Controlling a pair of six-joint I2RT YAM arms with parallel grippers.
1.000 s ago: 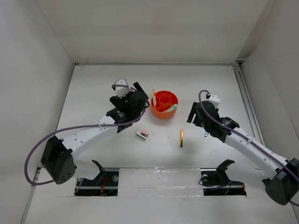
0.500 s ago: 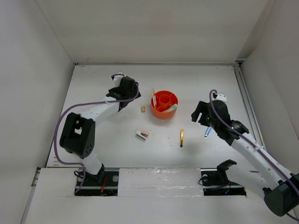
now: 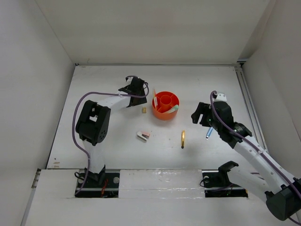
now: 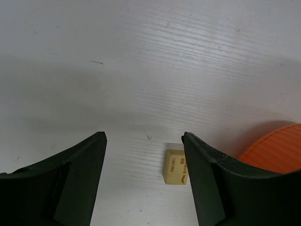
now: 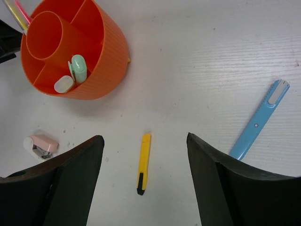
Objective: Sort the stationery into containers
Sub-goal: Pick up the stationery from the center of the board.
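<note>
Left end effector [image 4: 143, 139] moved back beside tan block [image 4: 175, 166], jaws released, right end effector [image 5: 144, 138] released

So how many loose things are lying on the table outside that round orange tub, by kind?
Small tan rectangular block: 1
Pink-and-white plastic stapler: 1
Slim yellow pen with black tip: 1
Long light-blue plastic utility knife: 1
Total: 4
</note>
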